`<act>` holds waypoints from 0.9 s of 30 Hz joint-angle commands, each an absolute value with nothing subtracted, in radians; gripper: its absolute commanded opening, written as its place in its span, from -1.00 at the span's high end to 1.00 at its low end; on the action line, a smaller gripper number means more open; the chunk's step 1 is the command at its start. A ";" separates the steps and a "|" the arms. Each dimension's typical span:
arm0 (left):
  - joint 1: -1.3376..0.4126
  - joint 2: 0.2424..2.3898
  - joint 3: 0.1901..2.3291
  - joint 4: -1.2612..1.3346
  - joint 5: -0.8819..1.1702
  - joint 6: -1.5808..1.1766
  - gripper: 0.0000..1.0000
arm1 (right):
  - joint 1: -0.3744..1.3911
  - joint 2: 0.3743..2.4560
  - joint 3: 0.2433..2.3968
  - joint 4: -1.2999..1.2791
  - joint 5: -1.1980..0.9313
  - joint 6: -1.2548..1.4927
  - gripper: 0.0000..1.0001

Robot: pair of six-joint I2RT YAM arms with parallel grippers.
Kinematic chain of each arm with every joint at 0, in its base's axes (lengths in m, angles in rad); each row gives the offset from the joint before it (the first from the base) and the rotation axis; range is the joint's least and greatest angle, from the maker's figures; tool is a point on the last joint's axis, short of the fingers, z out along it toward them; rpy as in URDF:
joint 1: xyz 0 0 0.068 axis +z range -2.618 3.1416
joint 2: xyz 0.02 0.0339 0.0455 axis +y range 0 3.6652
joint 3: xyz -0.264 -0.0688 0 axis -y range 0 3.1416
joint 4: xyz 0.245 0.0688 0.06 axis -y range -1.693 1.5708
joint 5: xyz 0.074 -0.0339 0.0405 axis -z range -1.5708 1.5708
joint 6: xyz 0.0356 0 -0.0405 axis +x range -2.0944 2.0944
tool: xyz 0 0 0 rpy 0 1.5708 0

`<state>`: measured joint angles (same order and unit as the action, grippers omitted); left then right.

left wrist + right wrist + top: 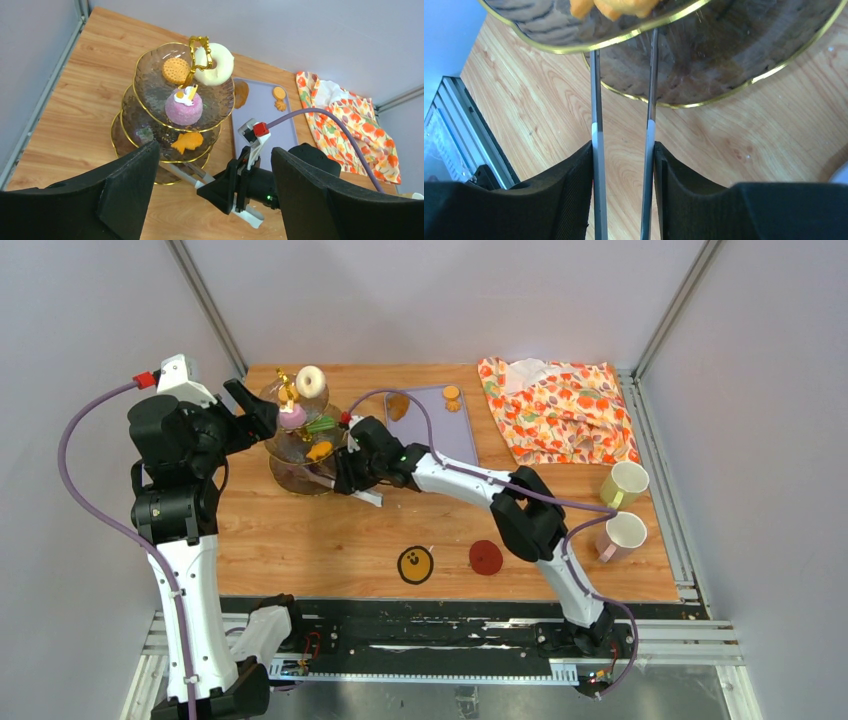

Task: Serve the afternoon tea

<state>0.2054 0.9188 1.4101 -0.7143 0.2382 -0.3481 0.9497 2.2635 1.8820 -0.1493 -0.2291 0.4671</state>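
The three-tier glass stand [283, 445] with a gold handle stands at the back left. It holds a white donut [218, 63], a round orange biscuit [175, 70], a pink cake [183, 107] and an orange fish biscuit [187, 142]. My right gripper [352, 472] is shut on the metal tongs [595, 125]. The tongs' two arms stay apart and reach under the middle tier over the bottom plate [704, 102]; their tips are hidden. My left gripper [215, 160] is open and empty, above and left of the stand. Two mugs [624, 484] [621, 535] stand at the right.
A lilac tray [440, 435] behind the right arm holds two orange biscuits [451, 394] [398, 406]. A flowered cloth [557, 408] lies at the back right. A yellow coaster [415, 564] and a red coaster [486, 557] lie near the front edge.
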 commanded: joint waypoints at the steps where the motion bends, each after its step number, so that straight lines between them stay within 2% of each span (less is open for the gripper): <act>1: 0.199 0.904 1.416 -0.715 0.236 -0.338 -0.73 | 0.966 2.158 1.811 -0.101 -0.240 0.453 0.16; 5: 0.199 0.906 1.414 -0.715 0.237 -0.338 -0.73 | 0.964 2.060 1.706 -0.093 -0.203 0.420 0.31; 15: 0.199 0.908 1.413 -0.710 0.246 -0.344 -0.73 | 0.885 1.753 1.377 -0.018 -0.107 0.353 0.97; 21: 0.199 0.909 1.410 -0.709 0.246 -0.342 -0.73 | 0.771 1.662 1.299 -0.079 -0.019 0.313 0.99; 27: 0.200 0.912 1.410 -0.708 0.249 -0.343 -0.73 | 0.672 1.685 1.309 -0.152 0.032 0.266 0.99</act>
